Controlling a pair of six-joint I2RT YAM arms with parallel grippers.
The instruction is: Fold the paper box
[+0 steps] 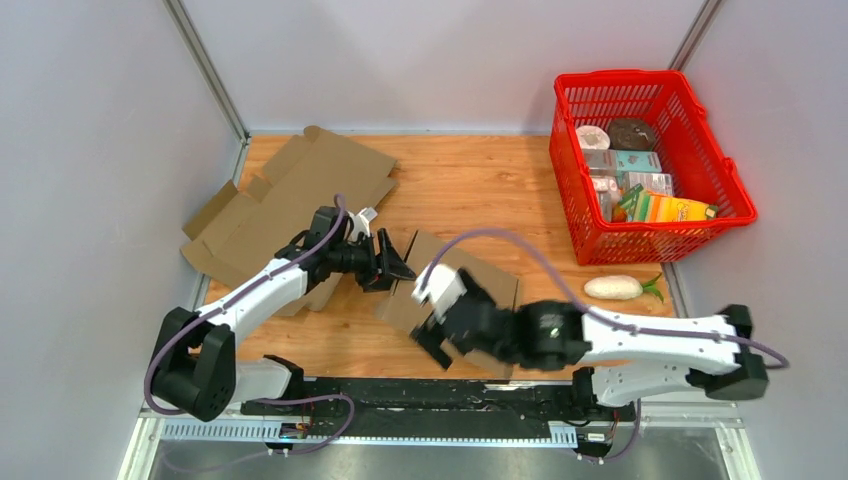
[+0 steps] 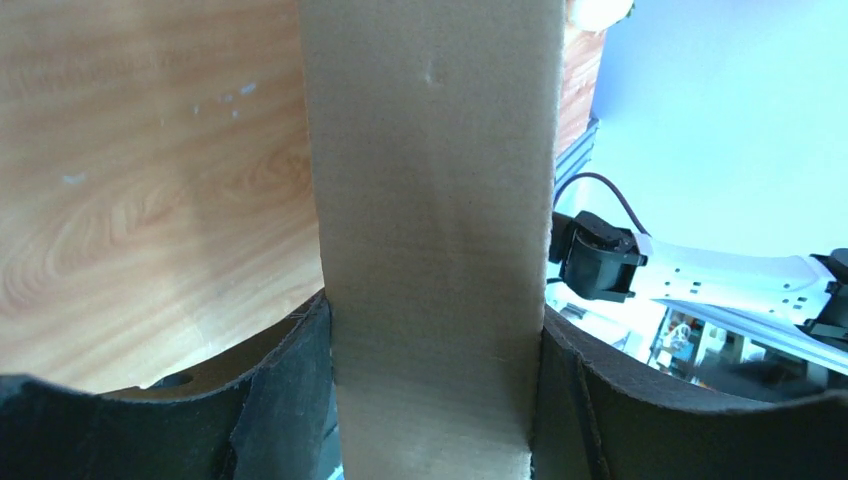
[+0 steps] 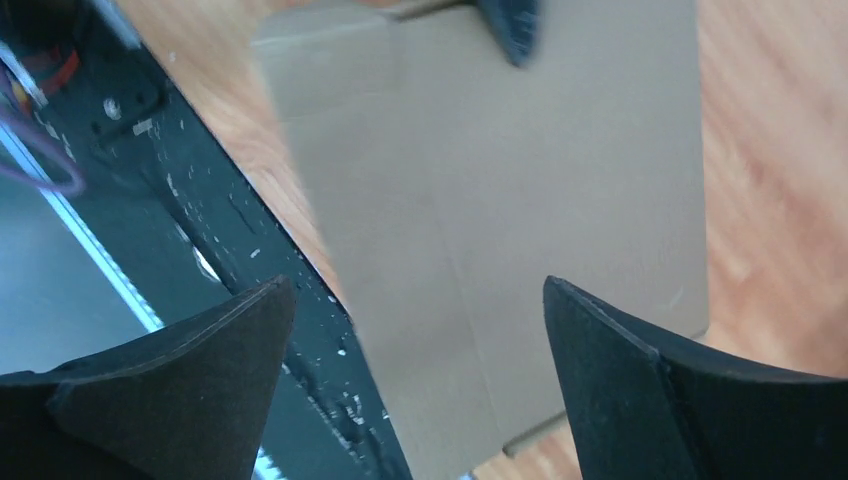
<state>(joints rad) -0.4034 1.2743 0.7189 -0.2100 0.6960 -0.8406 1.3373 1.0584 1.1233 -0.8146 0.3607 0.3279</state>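
- Top external view: the paper box (image 1: 482,275), a partly folded piece of brown cardboard, lies on the worktop (image 1: 470,180) toward its front edge, between the two arms; the left gripper (image 1: 388,262) is at the box's left end; the right gripper (image 1: 435,325) hangs over its near edge; a flat cardboard blank (image 1: 290,195) lies at the rear left, partly under the left arm; a red basket (image 1: 572,185) of groceries stands at the rear right, with a white radish (image 1: 612,288) just in front of it.
- Left wrist view: a plain panel of the paper box (image 2: 435,250) fills the whole gap between the fingers (image 2: 285,400); both panel edges meet the inner finger faces; the left gripper is set wide and appears to hold the box across that panel.
- Right wrist view: the right gripper (image 3: 417,285) is spread to full width with nothing in its grasp; the paper box (image 3: 560,200) lies below and beyond the fingertips, untouched; a crease line runs down the panel.
- Handling, as a judgement: the box is light and thin; it is stiff across flat panels but weak at the scored creases; it is likely to slide on the smooth wood unless one gripper pins it; take hold at a free flap edge close to a crease, not mid-panel; a hard squeeze across a panel's width could buckle it.
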